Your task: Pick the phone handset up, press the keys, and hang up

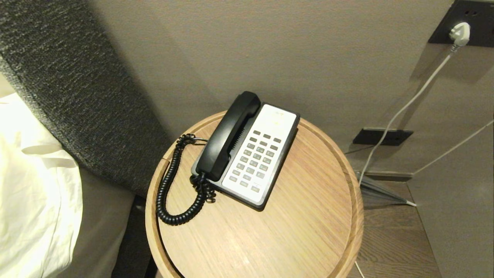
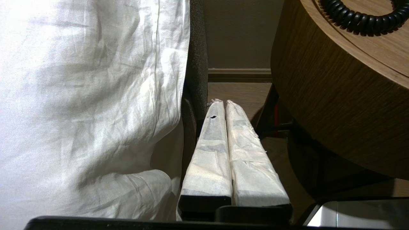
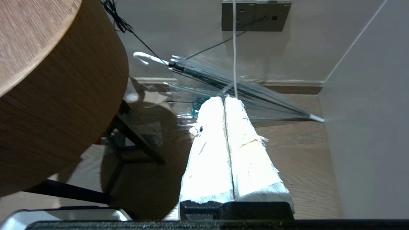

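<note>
Left wrist view shows the left hand (image 2: 222,101), white-wrapped fingers pressed together and empty, low between white bed linen (image 2: 89,95) and the round wooden counter (image 2: 335,105). Right hand (image 3: 223,98) likewise closed, empty, beside the counter. At the counter's 12 o'clock, the black curved plastic phone handset (image 1: 228,135) rests cradled on the black-and-white phone base (image 1: 262,154).

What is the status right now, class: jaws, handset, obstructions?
Left gripper and right gripper low beside the round table, jaws shut, empty. Phone handset resting on the phone base, untouched. Nothing blocking it.
</note>
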`<state>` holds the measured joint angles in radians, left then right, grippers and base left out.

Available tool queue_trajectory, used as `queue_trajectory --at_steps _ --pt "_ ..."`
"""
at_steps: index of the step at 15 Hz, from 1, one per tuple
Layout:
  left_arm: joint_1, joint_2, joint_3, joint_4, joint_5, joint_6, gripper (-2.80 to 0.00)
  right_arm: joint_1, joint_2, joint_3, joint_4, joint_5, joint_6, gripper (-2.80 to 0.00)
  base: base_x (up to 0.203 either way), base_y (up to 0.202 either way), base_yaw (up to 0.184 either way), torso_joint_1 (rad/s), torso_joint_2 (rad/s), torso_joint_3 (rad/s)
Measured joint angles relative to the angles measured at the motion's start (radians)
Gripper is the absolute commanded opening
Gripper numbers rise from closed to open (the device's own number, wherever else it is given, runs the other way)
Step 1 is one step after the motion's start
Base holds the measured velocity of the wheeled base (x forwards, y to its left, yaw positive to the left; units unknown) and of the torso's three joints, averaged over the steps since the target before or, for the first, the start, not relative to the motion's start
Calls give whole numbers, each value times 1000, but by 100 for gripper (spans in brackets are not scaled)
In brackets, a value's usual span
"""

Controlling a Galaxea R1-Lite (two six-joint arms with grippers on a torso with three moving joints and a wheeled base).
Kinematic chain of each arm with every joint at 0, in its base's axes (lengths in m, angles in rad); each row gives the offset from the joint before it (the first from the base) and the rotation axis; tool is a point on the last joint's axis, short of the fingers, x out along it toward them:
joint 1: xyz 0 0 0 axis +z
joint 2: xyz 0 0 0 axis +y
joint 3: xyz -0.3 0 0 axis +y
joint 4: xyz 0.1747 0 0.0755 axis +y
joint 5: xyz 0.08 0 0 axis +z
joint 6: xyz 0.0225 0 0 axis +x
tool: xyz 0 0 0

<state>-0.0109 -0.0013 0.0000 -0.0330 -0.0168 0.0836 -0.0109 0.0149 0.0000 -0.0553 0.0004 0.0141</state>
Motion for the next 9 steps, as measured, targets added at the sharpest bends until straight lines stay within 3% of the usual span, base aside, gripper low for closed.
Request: queue_trajectory --at_steps 9 --pt "0 0 0 0 1 3 -280 0 -1 0 -2 -2 10 -280 0 0 0 0 0 0"
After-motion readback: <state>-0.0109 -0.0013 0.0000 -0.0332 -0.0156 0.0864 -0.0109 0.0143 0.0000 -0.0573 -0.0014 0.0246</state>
